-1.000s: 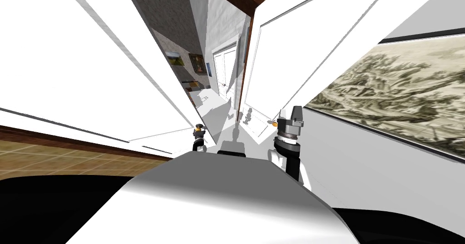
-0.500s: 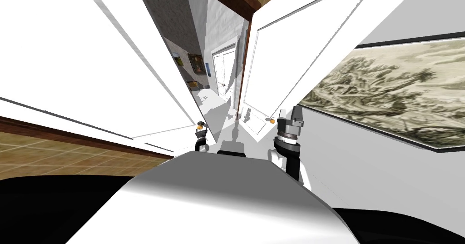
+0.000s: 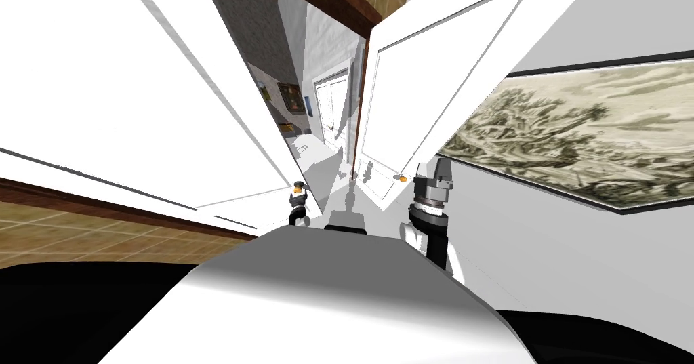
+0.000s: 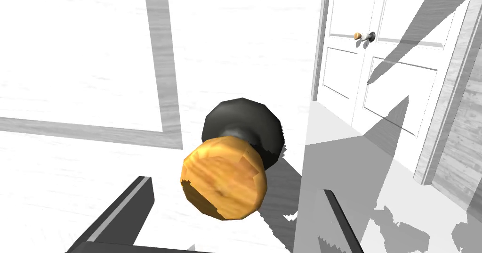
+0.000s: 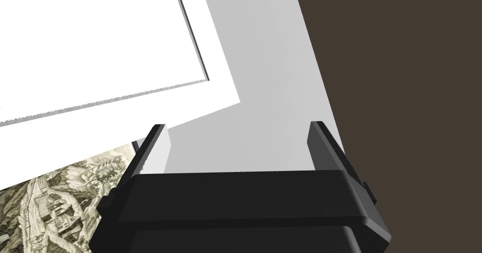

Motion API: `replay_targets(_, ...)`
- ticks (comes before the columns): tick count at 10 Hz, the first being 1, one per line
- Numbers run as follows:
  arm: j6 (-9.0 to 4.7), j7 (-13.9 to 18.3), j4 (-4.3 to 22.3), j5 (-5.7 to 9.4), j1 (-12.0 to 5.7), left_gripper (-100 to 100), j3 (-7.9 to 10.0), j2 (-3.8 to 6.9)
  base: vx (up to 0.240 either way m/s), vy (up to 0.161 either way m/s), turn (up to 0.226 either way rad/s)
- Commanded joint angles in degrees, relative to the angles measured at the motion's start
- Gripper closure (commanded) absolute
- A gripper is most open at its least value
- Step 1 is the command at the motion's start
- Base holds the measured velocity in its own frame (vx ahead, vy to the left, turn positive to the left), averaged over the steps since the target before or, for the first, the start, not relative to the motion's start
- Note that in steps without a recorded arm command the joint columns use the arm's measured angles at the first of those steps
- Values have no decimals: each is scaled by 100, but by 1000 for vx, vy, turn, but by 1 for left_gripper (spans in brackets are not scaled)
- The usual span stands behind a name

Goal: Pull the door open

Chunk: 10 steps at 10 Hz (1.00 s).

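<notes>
Left wrist view: the knob (image 4: pixel 221 177) is still bracketed, untouched, by the released left gripper (image 4: pixel 235 186); the robot's whole body moved, but pulling is pending.

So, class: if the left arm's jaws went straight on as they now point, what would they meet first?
Probably the orange-brown knob, centred just ahead of the open jaws on the white door; nothing shows between them.

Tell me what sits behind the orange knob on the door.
A dark round plate on the white door, joined by a short grey neck. The knob hides the plate's lower middle.
</notes>
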Motion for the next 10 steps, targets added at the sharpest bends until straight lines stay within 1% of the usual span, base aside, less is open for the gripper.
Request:
replay_targets(1, -29, 187, 91, 21, 22, -100, 33, 155, 133, 18, -63)
replay_targets(3, -41, 378, 132, 46, 95, -100, 72, 334, 142, 7, -79)
replay_targets(4, -44, 432, 144, 53, 115, -100, 83, 384, 82, 13, -40)
replay_targets(5, -29, 355, 157, 53, 56, -100, 83, 335, 32, 7, -4)
replay_targets(6, -29, 355, 157, 53, 56, 100, 83, 335, 0, 8, 37)
replay_targets(10, -29, 355, 157, 53, 56, 100, 83, 335, -9, 3, -5)
